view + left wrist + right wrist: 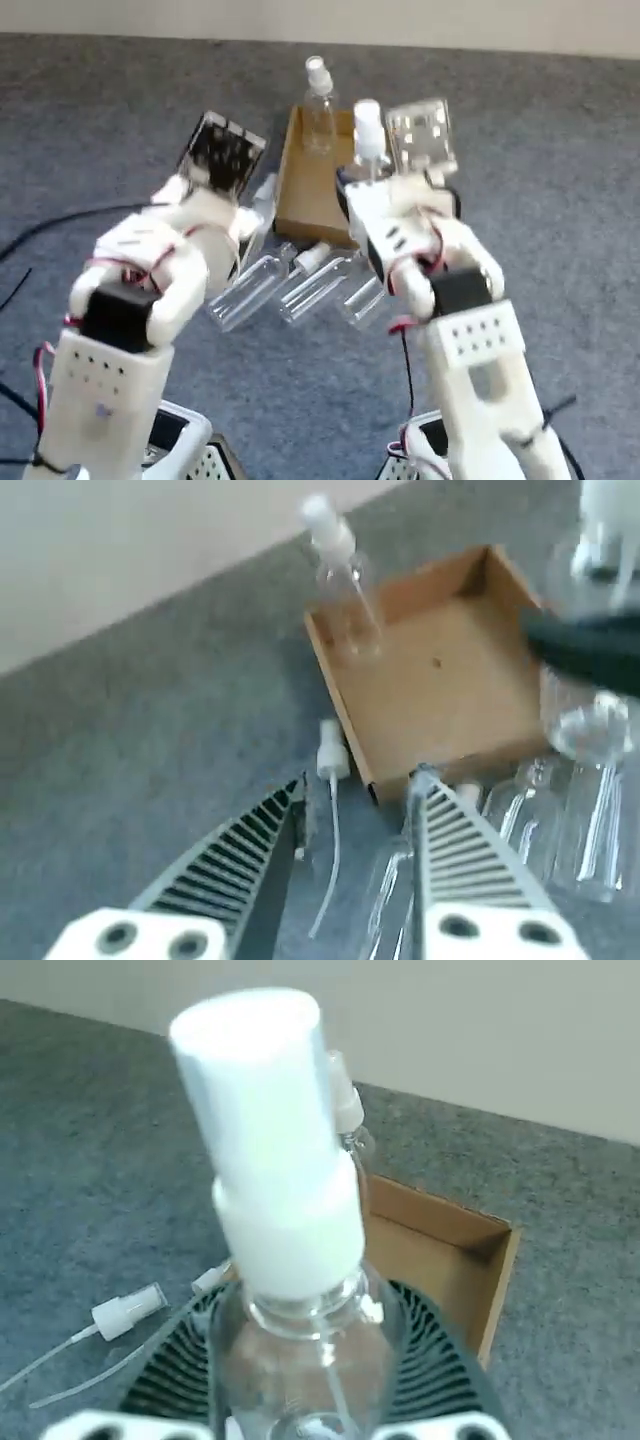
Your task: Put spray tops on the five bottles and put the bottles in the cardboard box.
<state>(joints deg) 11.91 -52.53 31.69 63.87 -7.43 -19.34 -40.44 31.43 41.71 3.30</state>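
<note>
Right pincer [305, 1380] clamps capped bottle [275, 1140] upright (at cardboard box [300, 195] edge); left pincer [357, 783] part open above loose spray top [331, 758].

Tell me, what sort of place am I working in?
Probably an indoor test bench, not a factory line: grey carpet-like surface, plain pale wall, a cardboard box.

The ground is covered throughout by a grey, short-piled carpet [560, 200], flecked with lighter and darker fibres. At its far edge the carpet is met by a plain, pale wall [450, 20]. Everything is lit by soft, even light.
</note>
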